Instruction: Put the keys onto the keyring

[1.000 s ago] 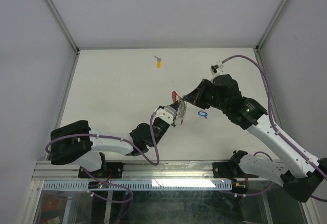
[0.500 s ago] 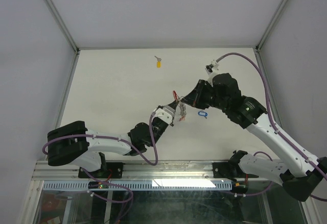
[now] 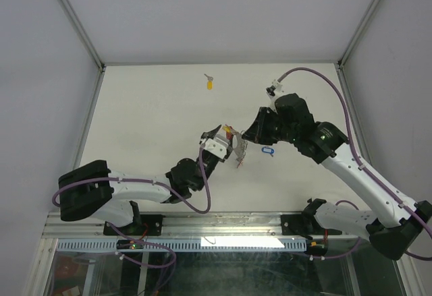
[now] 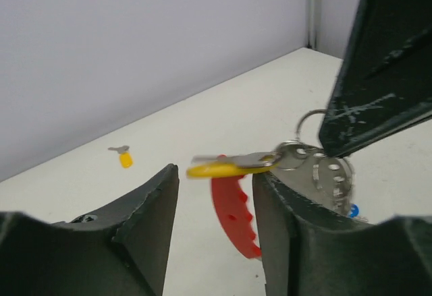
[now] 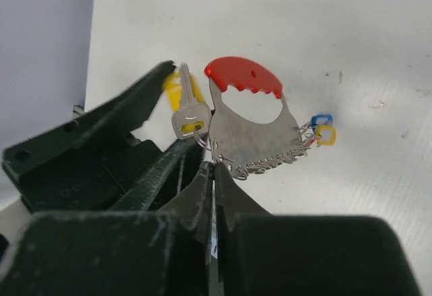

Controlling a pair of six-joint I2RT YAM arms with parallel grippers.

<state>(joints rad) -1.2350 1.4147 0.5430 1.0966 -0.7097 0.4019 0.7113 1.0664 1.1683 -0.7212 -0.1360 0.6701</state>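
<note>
The pale, matte tabletop (image 3: 148, 121) is smooth. Mid-table, the right end effector (image 5: 214, 174) is pinched together on the keyring (image 5: 251, 137), thin steel with wire loops under a toothed red strip (image 5: 243, 73). The left end effector (image 4: 214, 178) stands apart around a dangling yellow-headed key (image 4: 219, 168). Hold the ring steady and confirm the key is seated. A yellow key (image 3: 210, 84) lies far, a blue key (image 3: 268, 151) near right.

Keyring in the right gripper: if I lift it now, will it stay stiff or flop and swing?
Probably mixed. On the keyring the flat metal plate and red strip look rigid, but the right gripper pinches it near one corner, so it may pivot. The yellow-headed key and coloured tags hang on thin wire rings and would likely swing.
</note>
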